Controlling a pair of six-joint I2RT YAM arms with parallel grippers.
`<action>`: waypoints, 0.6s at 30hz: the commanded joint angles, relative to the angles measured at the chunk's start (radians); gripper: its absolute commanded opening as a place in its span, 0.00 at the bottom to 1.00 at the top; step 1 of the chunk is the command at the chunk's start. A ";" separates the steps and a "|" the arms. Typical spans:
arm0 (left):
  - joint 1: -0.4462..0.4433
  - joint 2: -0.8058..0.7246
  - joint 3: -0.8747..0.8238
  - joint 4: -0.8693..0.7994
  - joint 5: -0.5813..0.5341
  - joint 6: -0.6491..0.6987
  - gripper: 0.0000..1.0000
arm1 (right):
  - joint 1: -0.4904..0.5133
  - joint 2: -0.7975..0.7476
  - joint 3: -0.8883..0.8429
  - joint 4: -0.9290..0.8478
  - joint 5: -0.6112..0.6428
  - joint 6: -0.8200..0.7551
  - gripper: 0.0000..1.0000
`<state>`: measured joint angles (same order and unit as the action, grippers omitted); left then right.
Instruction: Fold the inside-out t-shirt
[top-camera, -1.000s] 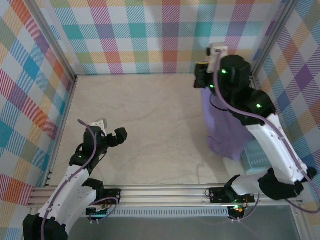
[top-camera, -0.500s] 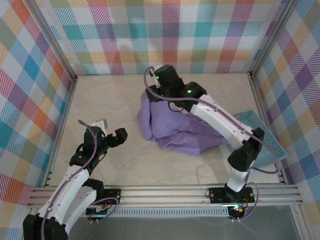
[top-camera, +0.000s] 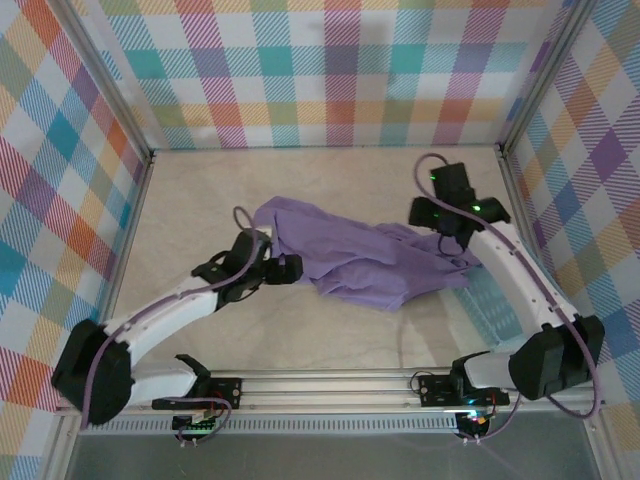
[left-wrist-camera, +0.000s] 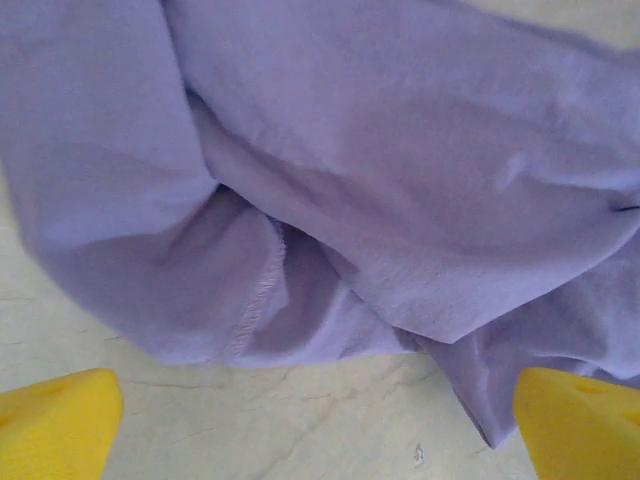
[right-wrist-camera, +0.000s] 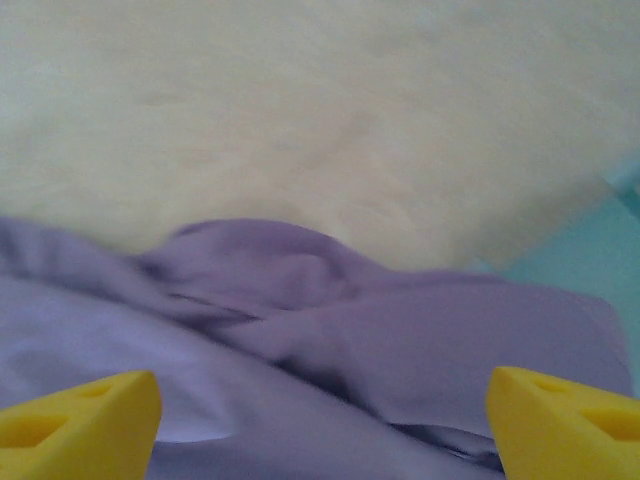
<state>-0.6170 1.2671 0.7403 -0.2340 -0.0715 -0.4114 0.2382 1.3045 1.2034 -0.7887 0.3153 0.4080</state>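
a soft, thin, light purple t-shirt (top-camera: 370, 262) lies in a crumpled heap on the flat, pale beige table (top-camera: 200, 200). it sits in the middle and toward the right side of the table, and it is not folded. its right end lies over part of a light blue plastic basket (top-camera: 505, 308), which sits by the right wall.

the left gripper (top-camera: 288, 268) is low down, just beside the left edge of the t-shirt. in the left wrist view its two yellow fingertips (left-wrist-camera: 55, 425) are far apart, one in each bottom corner, and bare table shows between them. the t-shirt is just in front of them, all bunched up, with a stitched hem (left-wrist-camera: 255, 295) showing near the middle.

the right gripper (top-camera: 432, 215) is over the right end of the t-shirt. the right wrist view is blurry, but its yellow fingertips (right-wrist-camera: 75, 420) are wide apart too. the purple cloth lies under and between them, and they are not pinching it. a bit of the blue basket (right-wrist-camera: 590, 250) shows at the right.

bright checked walls (top-camera: 320, 70) stand round the table.
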 joint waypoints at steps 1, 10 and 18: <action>-0.041 0.116 0.069 -0.024 -0.062 -0.042 1.00 | -0.128 -0.010 -0.097 0.015 -0.140 0.038 0.87; -0.069 0.361 0.193 -0.060 -0.075 -0.061 1.00 | -0.317 0.062 -0.222 0.109 -0.252 0.108 0.88; -0.085 0.497 0.268 -0.053 -0.053 -0.061 0.89 | -0.317 0.101 -0.229 0.184 -0.329 0.129 0.32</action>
<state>-0.6762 1.7306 0.9638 -0.2653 -0.1322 -0.4625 -0.0792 1.4113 0.9573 -0.6441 0.0265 0.5198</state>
